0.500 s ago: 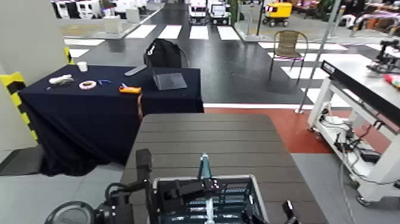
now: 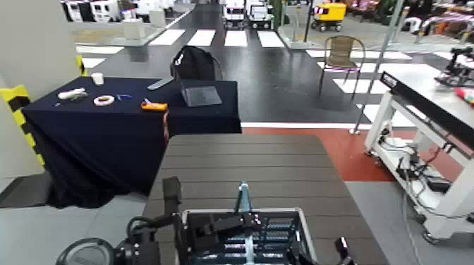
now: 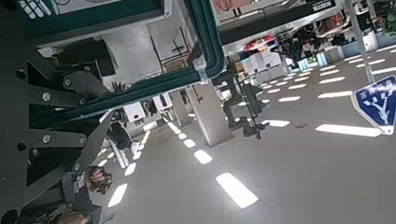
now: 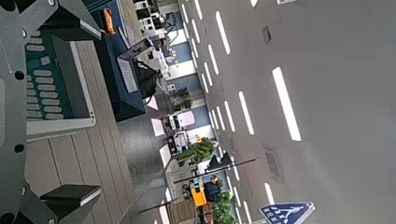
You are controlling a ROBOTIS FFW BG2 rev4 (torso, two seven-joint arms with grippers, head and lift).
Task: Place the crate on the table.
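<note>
The blue-grey crate (image 2: 282,229) with its pale rim is at the near edge of the dark brown slatted table (image 2: 240,162); its underside is out of view. Its thin teal handle (image 2: 243,196) stands upright. My left gripper (image 2: 215,227) is over the crate's middle, shut on the handle, which crosses the left wrist view (image 3: 210,47) beside the dark fingers (image 3: 56,89). My right gripper (image 2: 342,250) is low at the crate's right side. In the right wrist view it (image 4: 56,110) is wide open, with the crate's lattice wall (image 4: 51,89) and the table slats (image 4: 84,168) beyond it.
A navy-draped table (image 2: 127,106) with a laptop, tape and small items stands behind the slatted table on the left. A white-framed workbench (image 2: 430,91) stands to the right. A chair (image 2: 342,53) and a yellow-black pillar (image 2: 17,99) are farther off.
The crate and my left gripper have shifted very slightly downward in the head view. The right gripper has stayed where it was.
</note>
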